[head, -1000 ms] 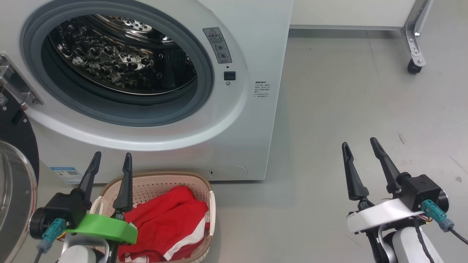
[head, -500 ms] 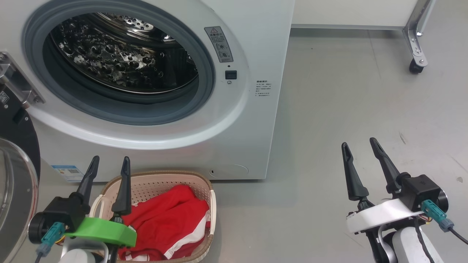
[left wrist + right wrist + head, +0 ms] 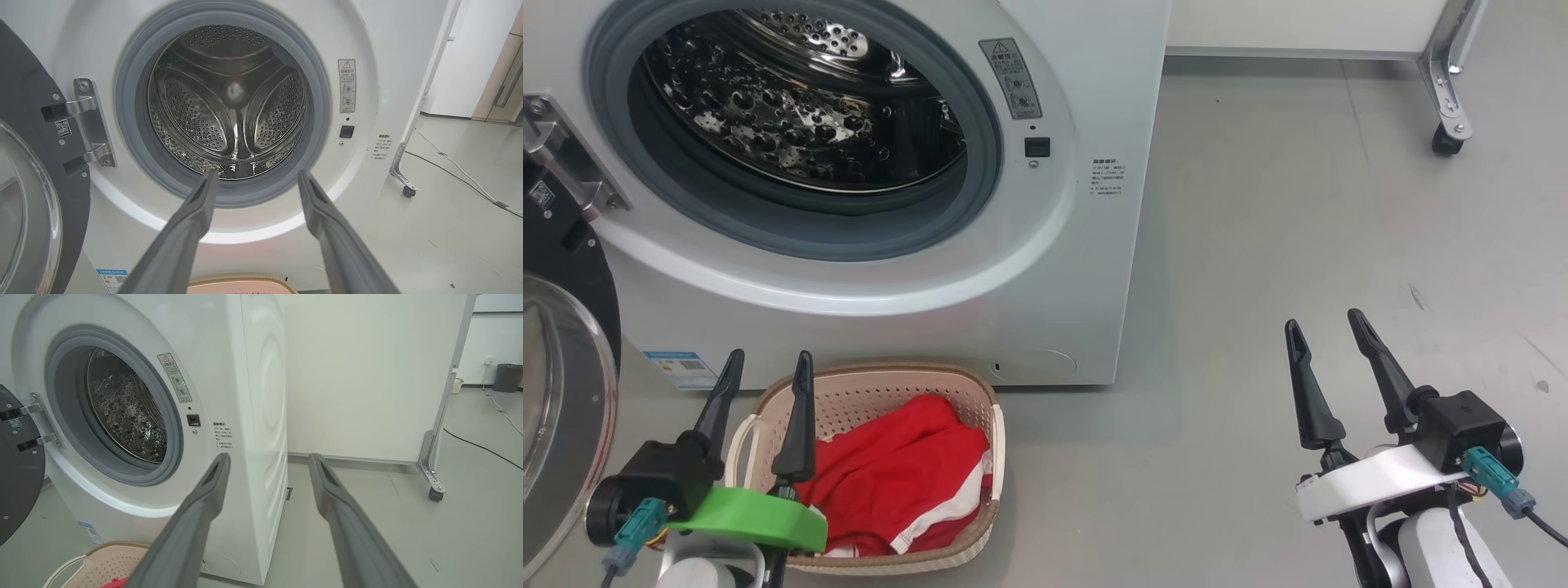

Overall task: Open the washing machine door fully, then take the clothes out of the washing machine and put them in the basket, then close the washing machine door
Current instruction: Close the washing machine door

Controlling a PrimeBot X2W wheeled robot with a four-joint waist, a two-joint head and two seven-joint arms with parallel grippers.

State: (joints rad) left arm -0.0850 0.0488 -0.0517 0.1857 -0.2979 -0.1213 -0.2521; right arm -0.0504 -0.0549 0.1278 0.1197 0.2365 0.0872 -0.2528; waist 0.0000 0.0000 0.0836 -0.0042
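I see both grippers released, fingers spread with nothing between them. The left gripper (image 3: 771, 355) hangs at 7 o'clock in my head view, just in front of the washing machine (image 3: 1094, 269). The basket (image 3: 980, 408) sits on the floor (image 3: 1298, 204) against the machine's foot. Its left rim lies behind the gripper's right finger, so I cannot tell whether they touch. The clothes (image 3: 898, 474) lie heaped inside the basket at 4 o'clock from the left fingertips, red with white stripe trim. The washing machine door (image 3: 560, 384) stands swung out at 9 o'clock from that gripper, black rim and glass bowl close beside the arm. In the left wrist view the drum (image 3: 229, 102) opening sits at 12 o'clock, framed between the fingers, perforated steel showing. The right gripper (image 3: 1323, 318) hovers at 4 o'clock over bare floor, well apart from the machine, whose right corner lies at 10 o'clock from it. A castor (image 3: 1445, 143) on a metal frame stands at 1 o'clock, well apart.
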